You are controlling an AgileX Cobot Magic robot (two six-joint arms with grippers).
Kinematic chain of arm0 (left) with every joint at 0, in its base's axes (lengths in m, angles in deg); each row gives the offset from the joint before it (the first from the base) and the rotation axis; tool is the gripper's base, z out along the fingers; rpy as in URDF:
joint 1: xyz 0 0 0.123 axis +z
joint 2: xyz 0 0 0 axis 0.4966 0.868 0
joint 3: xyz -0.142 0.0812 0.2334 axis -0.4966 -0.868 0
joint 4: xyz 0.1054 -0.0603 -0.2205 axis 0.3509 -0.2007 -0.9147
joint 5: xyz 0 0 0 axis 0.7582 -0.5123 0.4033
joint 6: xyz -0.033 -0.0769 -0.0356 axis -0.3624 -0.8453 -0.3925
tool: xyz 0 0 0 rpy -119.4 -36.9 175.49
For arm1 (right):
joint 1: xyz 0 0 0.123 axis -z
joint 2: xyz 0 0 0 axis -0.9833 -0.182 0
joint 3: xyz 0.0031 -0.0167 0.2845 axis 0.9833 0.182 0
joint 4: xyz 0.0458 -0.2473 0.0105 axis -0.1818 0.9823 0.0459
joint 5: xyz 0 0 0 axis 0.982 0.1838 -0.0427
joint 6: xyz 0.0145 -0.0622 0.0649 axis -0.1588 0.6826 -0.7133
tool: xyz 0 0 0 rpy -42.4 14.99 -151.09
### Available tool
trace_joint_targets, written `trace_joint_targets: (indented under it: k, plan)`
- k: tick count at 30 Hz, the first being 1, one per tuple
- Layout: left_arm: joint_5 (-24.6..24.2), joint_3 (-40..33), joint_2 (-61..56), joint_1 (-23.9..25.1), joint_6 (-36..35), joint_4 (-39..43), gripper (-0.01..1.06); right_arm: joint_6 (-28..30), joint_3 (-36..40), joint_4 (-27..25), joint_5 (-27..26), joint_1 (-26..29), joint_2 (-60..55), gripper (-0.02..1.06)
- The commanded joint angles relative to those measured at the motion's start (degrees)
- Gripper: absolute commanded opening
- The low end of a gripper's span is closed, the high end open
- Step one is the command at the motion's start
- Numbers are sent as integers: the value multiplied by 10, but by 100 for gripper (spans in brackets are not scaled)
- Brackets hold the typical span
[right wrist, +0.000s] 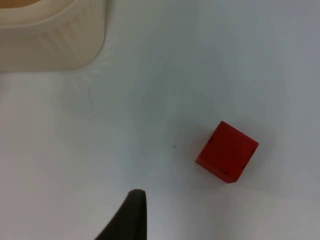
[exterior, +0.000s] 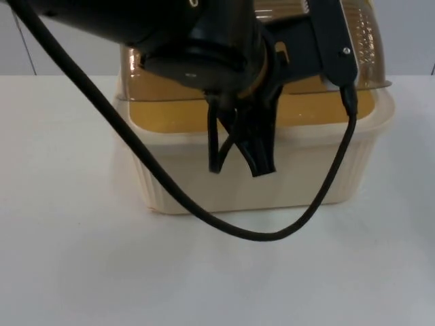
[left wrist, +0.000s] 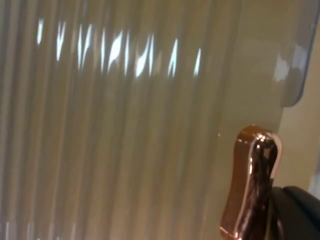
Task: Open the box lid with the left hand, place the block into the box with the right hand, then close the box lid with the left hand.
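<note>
- where the box (exterior: pixel 255 173) stands on the white table (exterior: pixel 68 258), its cream ribbed front wall faces the top camera and a yellow-orange inside shows above the rim.
- the lid (exterior: pixel 353 47), clear amber with a ribbed surface, is raised behind the box and tilts up toward the grey wall (exterior: pixel 408 34).
- the left wrist view looks close onto the ribbed, see-through lid (left wrist: pixel 125 125), with a shiny copper-coloured piece (left wrist: pixel 252 185) beside a black fingertip.
- the block (right wrist: pixel 227 151), a red cube, lies on the table (right wrist: pixel 150 125) outside the box, well apart from the box's rounded corner (right wrist: pixel 55 40).
- the left gripper (exterior: pixel 241 163) hangs over the front of the box in the top view, its two black fingers (exterior: pixel 262 159) pressed together.
- the right gripper's fingertip (right wrist: pixel 127 217) hovers above the bare table, near the block but not touching it; whether that claw is spread or pressed together i cannot tell.
- a black cable loop (exterior: pixel 272 234) from the left arm sags down in front of the box.
</note>
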Motion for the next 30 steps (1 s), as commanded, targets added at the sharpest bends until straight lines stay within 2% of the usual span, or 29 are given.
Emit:
trace_joint_targets:
  k: [1,19,30]
  plan:
    - [-14,5,-8,1,-6,21,0,1,-2,0,-5,3,1,105]
    - [-10,9,-31,6,-27,60,0,1,-2,0,-5,3,1,105]
    - [25,39,-31,53,-31,64,0,1,-2,-4,2,3,1,105]
